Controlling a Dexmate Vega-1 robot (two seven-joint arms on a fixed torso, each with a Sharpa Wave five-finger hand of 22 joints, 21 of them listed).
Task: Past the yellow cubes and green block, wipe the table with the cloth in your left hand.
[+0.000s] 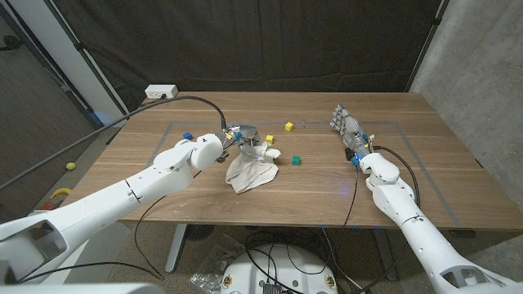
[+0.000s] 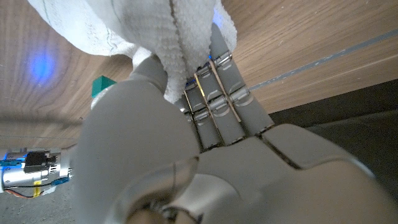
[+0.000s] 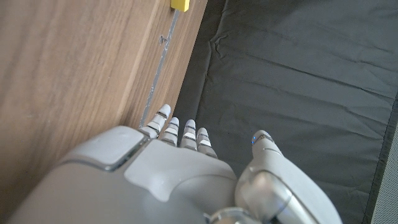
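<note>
- Two arms out over the wooden table (image 1: 327, 196). My left hand (image 1: 245, 137) reaches toward the middle, fingers clamped on the white cloth (image 1: 252, 170); the left wrist view shows the towelling bunched between my fingers (image 2: 214, 102).
- My right hand (image 1: 347, 129) stands on its edge well off to the right of the left one, fingers straight, close side by side, thumb apart, holding nothing.
- Cloth hangs from my left hand and spreads on the table just on my side of it; long axis runs from the hand back toward me, wide end nearest me.
- Green block (image 1: 295, 160) lies just right of the cloth, apart from it. One yellow cube (image 1: 267, 140) sits close beside my left hand's fingers; whether it touches the cloth I cannot tell. Another yellow cube (image 1: 288, 126) lies farther out, between my two hands.
- Blue cube (image 1: 187, 136) sits left of my left arm.
- White power strip (image 1: 161, 92) at the table's far left corner, cable running from it.
</note>
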